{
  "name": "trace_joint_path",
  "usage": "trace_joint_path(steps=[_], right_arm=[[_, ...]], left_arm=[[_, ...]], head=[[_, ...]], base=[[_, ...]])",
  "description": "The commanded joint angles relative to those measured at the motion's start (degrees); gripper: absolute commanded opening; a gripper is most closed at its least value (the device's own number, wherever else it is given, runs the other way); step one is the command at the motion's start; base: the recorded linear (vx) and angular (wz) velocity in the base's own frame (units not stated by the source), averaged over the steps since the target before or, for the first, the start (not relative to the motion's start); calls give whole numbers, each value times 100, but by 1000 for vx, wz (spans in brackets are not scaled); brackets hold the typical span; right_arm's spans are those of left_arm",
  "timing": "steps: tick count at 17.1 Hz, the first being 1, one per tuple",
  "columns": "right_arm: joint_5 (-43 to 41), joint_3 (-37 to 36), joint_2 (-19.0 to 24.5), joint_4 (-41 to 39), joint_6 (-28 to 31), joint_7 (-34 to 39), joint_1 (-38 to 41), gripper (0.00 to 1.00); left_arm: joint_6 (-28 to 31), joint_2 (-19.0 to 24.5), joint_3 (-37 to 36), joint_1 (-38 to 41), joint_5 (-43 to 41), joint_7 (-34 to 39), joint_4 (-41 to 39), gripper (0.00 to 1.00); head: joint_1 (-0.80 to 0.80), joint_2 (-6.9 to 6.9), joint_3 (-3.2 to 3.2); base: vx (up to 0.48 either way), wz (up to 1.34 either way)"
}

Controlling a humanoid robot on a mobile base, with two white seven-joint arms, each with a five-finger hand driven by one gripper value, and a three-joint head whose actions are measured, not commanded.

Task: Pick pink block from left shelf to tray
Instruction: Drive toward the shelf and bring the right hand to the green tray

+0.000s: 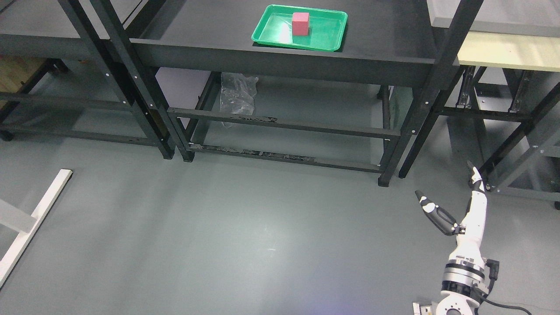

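A pink block (300,23) stands upright inside a green tray (326,38) on the black shelf top at the upper middle of the head view. My right hand (455,197) hangs low at the lower right, over the floor and far from the tray. Its fingers (477,181) are stretched out straight and its thumb is spread apart. It holds nothing. My left arm does not show.
The black shelf frame (280,124) has crossbars and legs below the top. A clear plastic bag (237,94) hangs under it. Another black rack (65,96) stands at left, a pale-topped table (509,52) at right. A white bar (35,218) lies on the grey floor.
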Motion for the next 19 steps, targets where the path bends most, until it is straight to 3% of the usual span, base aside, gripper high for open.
trace_joint_path(steps=[1,16,19], right_arm=[[3780,212,-100,-121,-89,-133,-77,100],[3807,415,-100,-121,-125,-116,-296,100],[4156,423,-100,-112,-99,-81,-340,99]], left_arm=[[-4,100,0,-130,-9,-4,-100,100],[-4,100,0,-139,-9,-4,-100,100],[-4,100,0,-130,-9,-4,-100,100]], head=[[0,0,0],[0,0,0],[0,0,0]], base=[[165,29],[191,132],[226,5]])
